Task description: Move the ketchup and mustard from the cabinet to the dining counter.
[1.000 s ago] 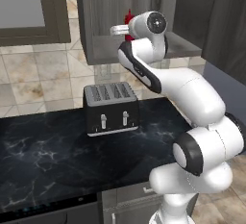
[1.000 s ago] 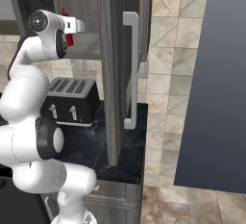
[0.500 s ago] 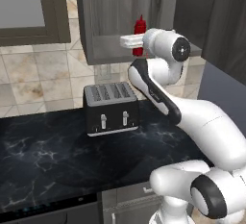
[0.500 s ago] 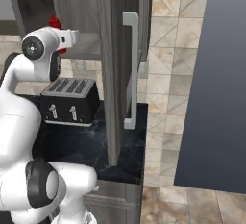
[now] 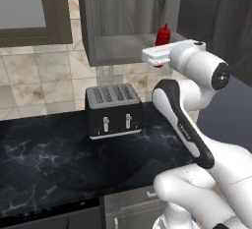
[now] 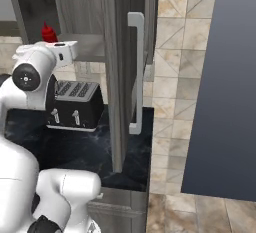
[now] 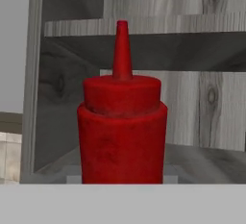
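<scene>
Red ketchup (image 7: 122, 136) stands upright in the hand (image 5: 158, 61), nozzle up.

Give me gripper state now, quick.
Gripper: shut on the ketchup, bottle upright at the cabinet opening.

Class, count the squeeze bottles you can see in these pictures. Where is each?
1. The ketchup stands upright at the cabinet opening, above the toaster. Others may be hidden deeper inside.
</scene>
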